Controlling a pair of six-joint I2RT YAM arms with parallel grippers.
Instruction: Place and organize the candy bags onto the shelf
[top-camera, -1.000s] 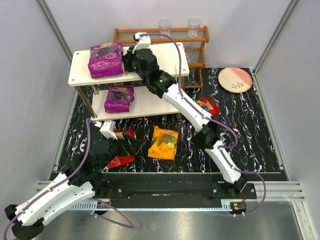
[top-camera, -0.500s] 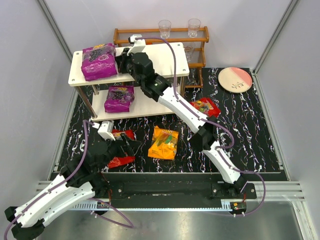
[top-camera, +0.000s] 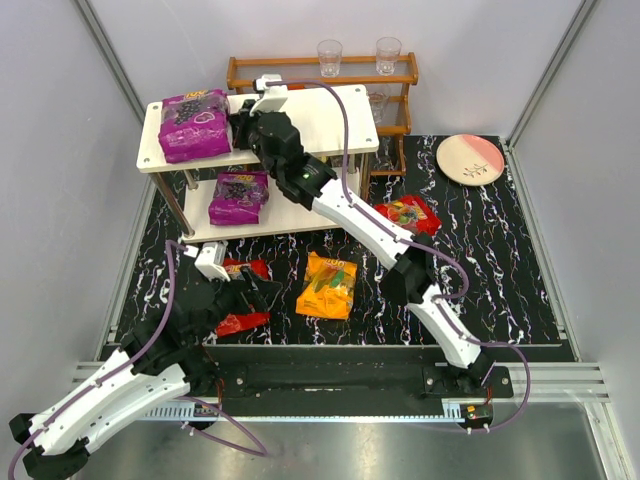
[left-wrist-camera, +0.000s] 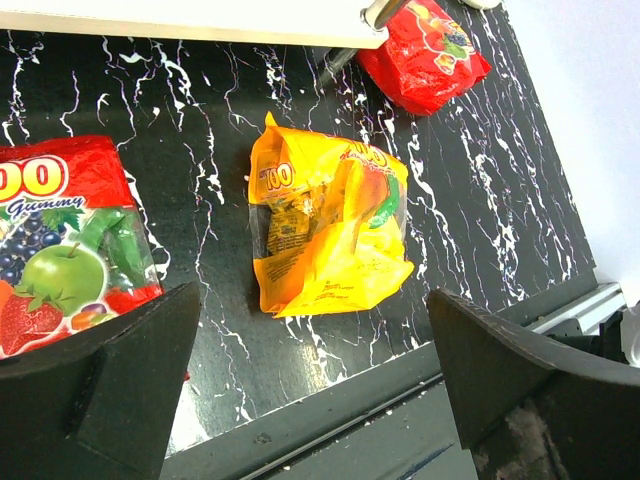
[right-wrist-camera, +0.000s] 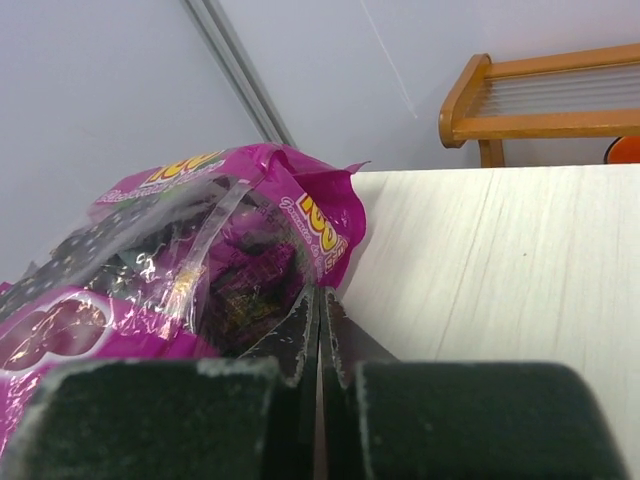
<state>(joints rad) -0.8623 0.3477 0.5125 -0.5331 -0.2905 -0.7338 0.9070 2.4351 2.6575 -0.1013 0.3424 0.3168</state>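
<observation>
Roughly two of five done, by my count.

- Upper purple bag (top-camera: 195, 125) lies on the top board of the shelf (top-camera: 320, 115), at its left end. Lower purple bag (top-camera: 238, 197) sits on the bottom board beneath it.
- Right pincer (right-wrist-camera: 321, 310) is over the top board, fully closed with nothing between its fingers. Its tips are against the side of the upper purple bag. This looks like a nudge to square the bag, not a grasp.
- Three bags are not yet shelved, all on the tabletop (top-camera: 480, 260): orange bag (top-camera: 328, 286) mid-front, right red bag (top-camera: 408, 213) near the shelf's right end, left red bag (left-wrist-camera: 60, 230) under the left arm.
- Left pincer (left-wrist-camera: 312, 300) is spread wide and empty, well above the tabletop. The left red bag is by one finger and the orange bag ahead.

Free board space shows to the right on both tiers.
</observation>
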